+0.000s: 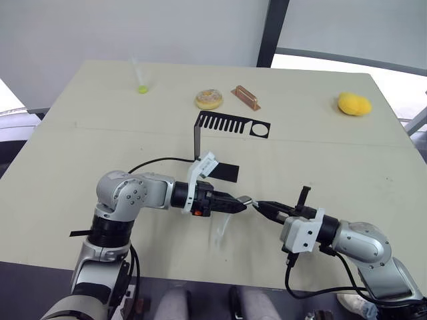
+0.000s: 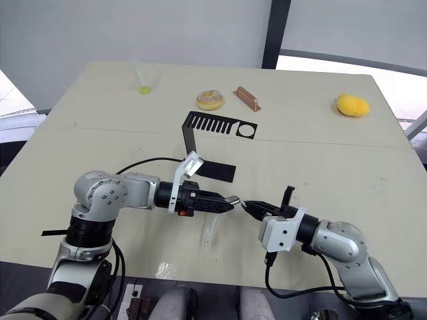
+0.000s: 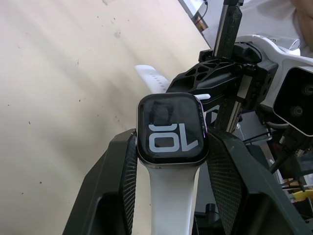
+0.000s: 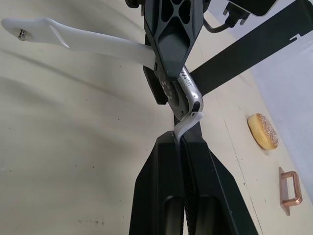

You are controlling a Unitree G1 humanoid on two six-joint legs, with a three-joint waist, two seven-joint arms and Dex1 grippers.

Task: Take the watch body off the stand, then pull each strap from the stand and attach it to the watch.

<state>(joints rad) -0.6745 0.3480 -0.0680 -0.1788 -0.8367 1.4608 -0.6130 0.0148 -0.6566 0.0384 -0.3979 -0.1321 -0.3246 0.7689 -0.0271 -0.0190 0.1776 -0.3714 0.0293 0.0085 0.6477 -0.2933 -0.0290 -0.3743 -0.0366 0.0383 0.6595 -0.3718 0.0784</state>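
My left gripper (image 1: 240, 203) is shut on the watch body (image 3: 171, 129), a small silver case whose dark screen shows light digits. One white strap (image 3: 171, 196) hangs from the case towards the table (image 1: 80, 153) and shows faintly below the grippers (image 1: 219, 233). My right gripper (image 1: 261, 206) meets the left one tip to tip. It is shut on the short end of a second white strap (image 4: 188, 125), which curves up and touches the edge of the watch body (image 4: 188, 95). The black stand (image 1: 230, 123) is behind them, its slotted top plate bare.
At the far side of the table lie a doughnut (image 1: 209, 99), a copper-coloured bar (image 1: 245, 97), a yellow lump (image 1: 353, 104) and a small green piece (image 1: 142, 89). A black cable (image 1: 157, 161) loops behind the left arm.
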